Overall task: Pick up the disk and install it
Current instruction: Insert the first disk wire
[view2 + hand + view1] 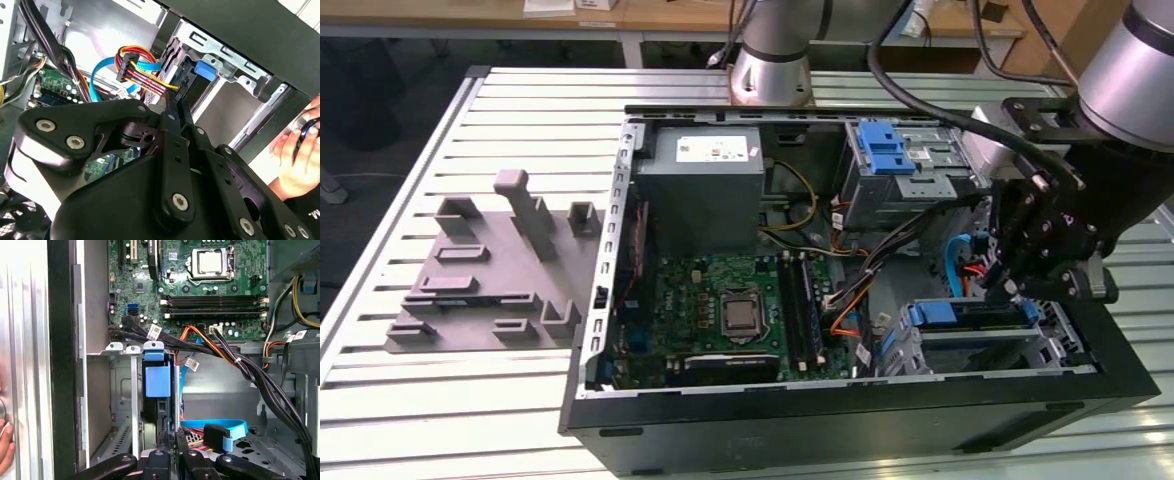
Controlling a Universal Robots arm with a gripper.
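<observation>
Black hand [167, 452] was clamped on the disk [157, 385] in its bay [131, 347]; pushing straight would seat it best.

— What do you have everything sitting on?

— You have a big metal table [414, 400] made of long silver slats with grooves between them.

— What lies on it?

— Your open black computer case [854, 425] lies flat on it, toward the exterior view's right. A grey plastic holder [487, 290] with little posts sticking up sits just beside the case, on the exterior view's left. The robot arm's round base [770, 75] stands at the table's far edge.
</observation>
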